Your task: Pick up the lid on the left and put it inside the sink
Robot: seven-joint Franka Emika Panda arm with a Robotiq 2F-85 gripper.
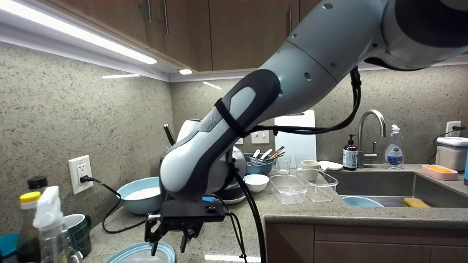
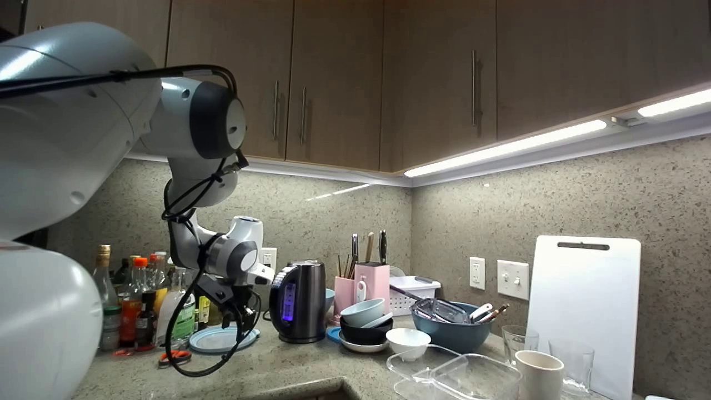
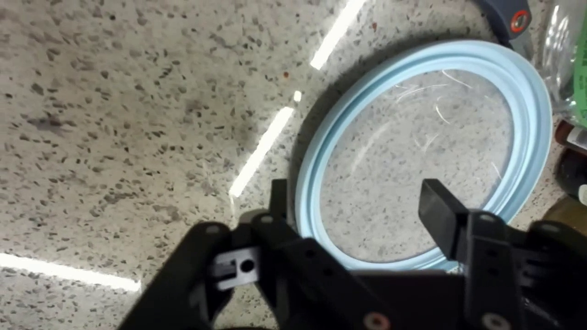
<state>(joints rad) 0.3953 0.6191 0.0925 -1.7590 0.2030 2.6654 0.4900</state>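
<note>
The lid [image 1: 165, 251] is round with a light-blue rim and a clear middle. It lies flat on the counter and also shows in an exterior view [image 2: 214, 340] and in the wrist view [image 3: 412, 156]. My gripper [image 1: 168, 249] is open and empty above the lid. In the wrist view, the gripper [image 3: 354, 190] has its left finger just outside the lid's rim and its right finger over the clear middle. The steel sink [image 1: 376, 181] is far to the right in an exterior view; part of its inside is hidden by the counter edge.
Spray bottle [image 1: 55, 226], green mug [image 1: 78, 233] and several sauce bottles [image 2: 139, 311] stand close to the lid. Scissors [image 2: 175, 357] lie beside it. A kettle [image 2: 303, 303], stacked bowls [image 2: 364, 333] and clear containers [image 1: 289, 188] stand along the counter. The sink holds a yellow sponge [image 1: 416, 202].
</note>
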